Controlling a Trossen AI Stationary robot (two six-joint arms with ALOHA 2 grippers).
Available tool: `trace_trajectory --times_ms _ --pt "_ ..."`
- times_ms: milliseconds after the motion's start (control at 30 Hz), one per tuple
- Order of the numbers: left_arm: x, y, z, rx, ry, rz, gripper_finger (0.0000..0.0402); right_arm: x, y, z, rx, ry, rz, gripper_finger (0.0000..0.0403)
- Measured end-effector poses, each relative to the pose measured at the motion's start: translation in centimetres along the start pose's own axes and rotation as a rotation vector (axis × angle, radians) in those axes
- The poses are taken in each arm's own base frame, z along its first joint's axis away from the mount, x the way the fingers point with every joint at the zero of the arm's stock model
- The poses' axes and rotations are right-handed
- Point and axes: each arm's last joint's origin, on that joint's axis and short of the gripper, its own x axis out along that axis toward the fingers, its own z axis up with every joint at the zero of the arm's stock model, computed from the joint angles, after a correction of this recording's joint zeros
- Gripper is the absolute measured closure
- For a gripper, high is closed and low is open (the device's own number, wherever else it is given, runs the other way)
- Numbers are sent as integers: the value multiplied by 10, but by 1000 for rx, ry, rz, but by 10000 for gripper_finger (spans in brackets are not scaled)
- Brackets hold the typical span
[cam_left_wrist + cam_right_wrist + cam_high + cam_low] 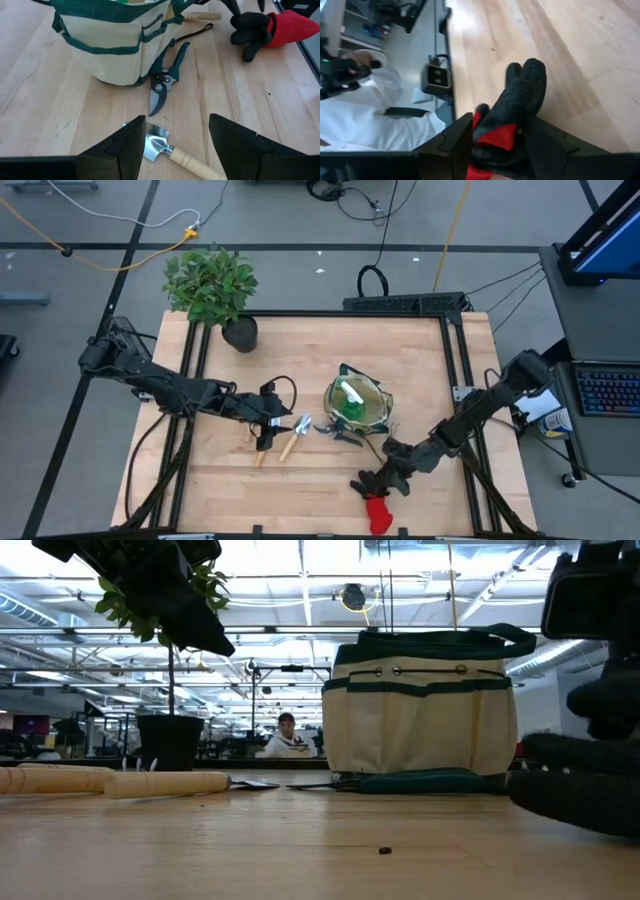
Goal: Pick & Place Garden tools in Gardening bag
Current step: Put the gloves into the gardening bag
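The gardening bag [356,404] stands upright mid-table with a green-white item [350,398] inside. Dark pruning shears [167,75] lie against its base. Two wooden-handled tools [290,442] [260,452] lie to the bag's left. My left gripper [175,145] is part open well above the nearer trowel [157,144], with its fingers either side of the metal blade and touching nothing. My right gripper [497,145] is part open at the black-and-red glove [378,515] near the table's front edge. A further wooden handle [202,16] shows beyond the bag. My right gripper has its two fingers apart over the glove, at the part where the red cloth meets the black [495,137]. The black glove fingers [525,85] stick out forward past the fingertips. The gripper slants down toward the table's near edge, and the glove's red end [378,518] lies on the table.
A leafy potted plant [215,285] in a black pot [240,333] stands at the far left of the table. A metal frame runs along the table's edges [455,360]. A person in white [370,120] sits beyond the near edge. Bare wood lies at the near left.
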Motion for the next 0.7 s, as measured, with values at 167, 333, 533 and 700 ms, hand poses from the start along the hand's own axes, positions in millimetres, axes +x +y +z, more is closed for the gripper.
trace_trajectory --times_ms 167,333,533,700 --pt "0 0 0 0 0 0 176 2 -3 0 -56 -13 -21 263" --pt "0 0 0 0 0 0 176 3 -3 6 -142 -71 -18 329" --pt "0 0 0 0 2 0 176 1 13 16 -246 -177 139 395" --pt "0 0 0 0 4 1 176 -16 43 35 -394 -420 399 400"
